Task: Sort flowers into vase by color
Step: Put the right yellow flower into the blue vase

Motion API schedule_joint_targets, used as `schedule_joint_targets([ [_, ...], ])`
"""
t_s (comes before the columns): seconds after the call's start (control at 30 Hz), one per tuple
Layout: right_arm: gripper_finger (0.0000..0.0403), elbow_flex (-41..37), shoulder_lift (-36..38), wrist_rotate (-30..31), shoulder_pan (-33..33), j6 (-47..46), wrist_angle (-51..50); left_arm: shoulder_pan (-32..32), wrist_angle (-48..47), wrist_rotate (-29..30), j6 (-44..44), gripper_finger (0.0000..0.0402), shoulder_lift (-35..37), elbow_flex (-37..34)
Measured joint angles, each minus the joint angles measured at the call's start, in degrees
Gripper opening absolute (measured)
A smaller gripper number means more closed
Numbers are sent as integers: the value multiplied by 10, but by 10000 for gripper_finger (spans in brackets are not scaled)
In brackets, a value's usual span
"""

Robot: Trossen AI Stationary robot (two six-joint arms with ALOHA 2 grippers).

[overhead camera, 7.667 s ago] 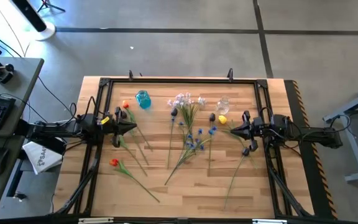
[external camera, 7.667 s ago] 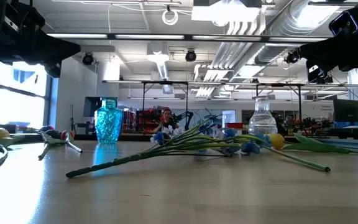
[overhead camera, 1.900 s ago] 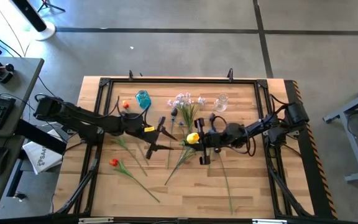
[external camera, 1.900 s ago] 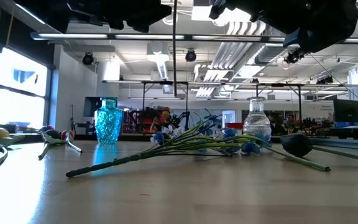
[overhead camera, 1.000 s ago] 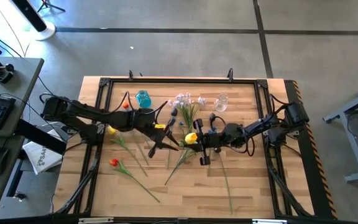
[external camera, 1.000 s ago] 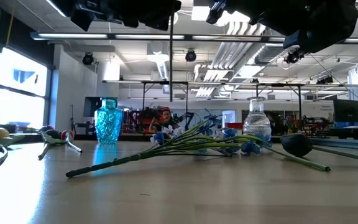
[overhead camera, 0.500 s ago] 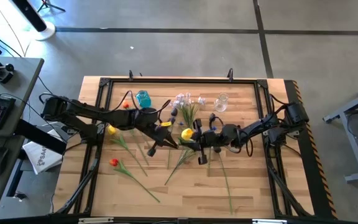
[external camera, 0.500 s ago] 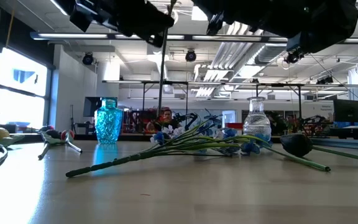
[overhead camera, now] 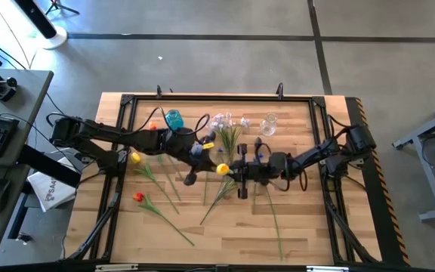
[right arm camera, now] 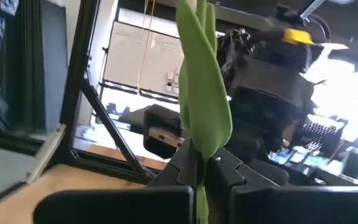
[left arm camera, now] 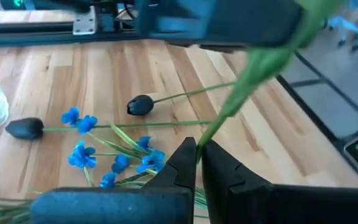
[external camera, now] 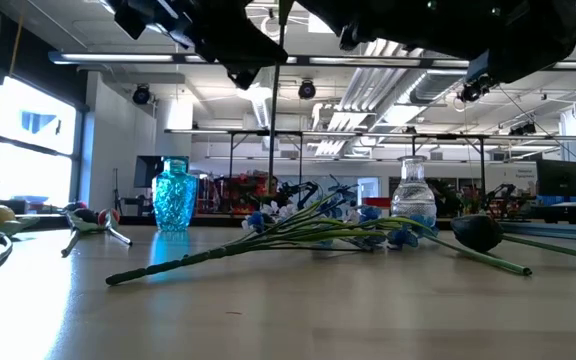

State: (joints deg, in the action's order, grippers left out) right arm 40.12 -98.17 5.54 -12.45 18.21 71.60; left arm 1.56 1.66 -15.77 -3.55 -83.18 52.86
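Observation:
A yellow tulip-like flower (overhead camera: 222,169) is held in the air over the table's middle by both grippers. My left gripper (left arm camera: 199,149) reaches in from the left (overhead camera: 206,161) and is shut on its green stem. My right gripper (right arm camera: 199,165) reaches in from the right (overhead camera: 231,171) and is shut on the same flower, close to the yellow head. Blue clusters (left arm camera: 82,155) and two dark tulip heads (left arm camera: 140,104) lie on the wood below. A blue vase (overhead camera: 174,119) and a clear vase (overhead camera: 270,125) stand near the far edge. My left gripper pinches the thin green stem (left arm camera: 213,127) between its two fingers, coming from the table's left and slanting down. From the fingers the stem runs up to the other gripper, clear of the table. My right gripper pinches the flower at its stem and long leaf (right arm camera: 204,112), coming about level from the table's right. The leaf stands up past the fingers. The flower is lifted clear.
Pale pink-white sprays (overhead camera: 223,121) lie between the vases. An orange tulip (overhead camera: 152,127), another yellow one (overhead camera: 135,157) and a red one (overhead camera: 137,197) lie on the left half. A long stem (overhead camera: 274,227) lies toward the near edge. A black frame rims the table.
My left gripper has moved toward the right gripper and turned about. My right gripper has shifted a little toward the table's left, carrying the yellow head. The stem hangs about straight down, and its lower part is in the low view.

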Motion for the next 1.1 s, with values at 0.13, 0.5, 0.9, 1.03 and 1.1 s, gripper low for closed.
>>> schedule_joint_targets([
  [0.13, 1, 0, 0, 33, -19, 65, -15, 10, 3, 0, 29, 1, 0, -2],
  [0.5, 25, 0, 1, 120, -27, 57, -2, 14, 13, 16, 41, 1, 0, -5],
  [0.9, 239, 0, 63, 138, -28, 1, -82, 23, -93, 202, 29, 0, 73, -4],
  [1.03, 262, 0, 82, 139, -28, -29, -123, 36, -145, 280, 19, 0, 130, -5],
  [1.1, 265, 0, 84, 139, -29, -38, -134, 43, -164, 316, 18, 0, 158, -5],
])
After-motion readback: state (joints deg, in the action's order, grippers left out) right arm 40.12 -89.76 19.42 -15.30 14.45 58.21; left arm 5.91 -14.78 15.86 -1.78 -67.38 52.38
